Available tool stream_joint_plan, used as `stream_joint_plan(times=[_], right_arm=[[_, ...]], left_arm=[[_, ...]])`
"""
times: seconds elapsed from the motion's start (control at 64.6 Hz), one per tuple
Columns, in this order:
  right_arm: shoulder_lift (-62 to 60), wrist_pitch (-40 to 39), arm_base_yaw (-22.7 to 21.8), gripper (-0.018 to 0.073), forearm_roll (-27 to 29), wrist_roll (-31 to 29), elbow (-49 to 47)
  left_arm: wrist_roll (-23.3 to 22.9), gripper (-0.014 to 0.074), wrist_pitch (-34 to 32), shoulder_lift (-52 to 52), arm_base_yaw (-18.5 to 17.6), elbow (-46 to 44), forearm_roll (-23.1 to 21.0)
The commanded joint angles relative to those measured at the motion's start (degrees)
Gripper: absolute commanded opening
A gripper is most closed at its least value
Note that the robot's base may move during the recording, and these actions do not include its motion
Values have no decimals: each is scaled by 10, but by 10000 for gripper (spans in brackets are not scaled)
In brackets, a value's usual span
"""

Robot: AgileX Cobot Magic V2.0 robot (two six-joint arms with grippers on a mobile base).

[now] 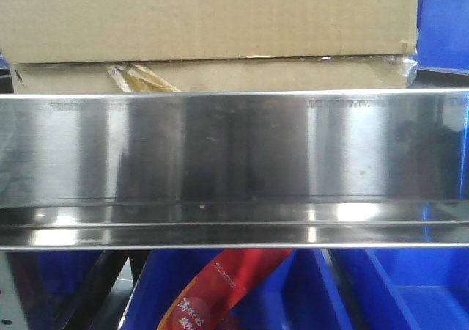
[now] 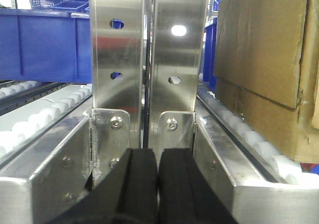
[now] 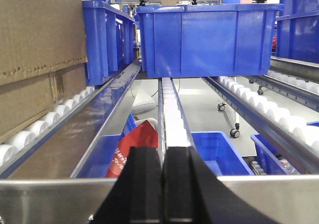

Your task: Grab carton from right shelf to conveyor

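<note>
Carton [image 1: 212,22] on right shelf [image 1: 234,147]; L pincer [image 2: 157,184] & R pincer [image 3: 162,184] both pads together, prob. empty

carton on the shelf, bins beside and below

the carton [image 1: 212,22] lies on the right shelf [image 1: 308,231], behind the shelf's front lip [image 1: 220,147], resting on roller tracks [image 2: 259,144] that run from near to far. just right of the carton a bin [image 1: 443,22] stands on the same level. left of the carton rise two upright posts [image 2: 149,50], and left of those stands another bin [image 2: 45,50]. further right, a far bin [image 3: 204,40] sits across the middle roller track [image 3: 172,114], well behind the shelf's near edge. under the shelf lie low bins [image 1: 410,286], side by side, with a packet [image 1: 212,293] in one of them.
</note>
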Motion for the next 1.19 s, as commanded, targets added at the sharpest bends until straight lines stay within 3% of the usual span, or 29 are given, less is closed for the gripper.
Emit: stream_joint_plan(times=[0.0, 0.31, 0.681, 0.867, 0.945, 1.069, 1.177], right_arm=[[-2, -11, -1, -69, 0, -3, 0], [-2, -11, -1, -69, 0, -3, 0], [-2, -35, -1, -69, 0, -3, 0], [-2, -70, -1, -69, 18, -2, -3], [-2, -34, -1, -69, 18, -2, -49], [-2, 61, -1, -51, 18, -2, -140], [19, 101, -1, 118, 25, -2, -218]], left_arm=[[0, 0, -7, -2, 1, -2, 3], [0, 0, -7, -2, 1, -2, 3], [0, 0, -51, -2, 1, -2, 0], [0, 0, -114, -2, 1, -2, -3], [0, 1, -87, -2, 1, -40, -3], [0, 57, 18, -2, 0, -127, 3], [0, 179, 98, 26, 0, -206, 3]])
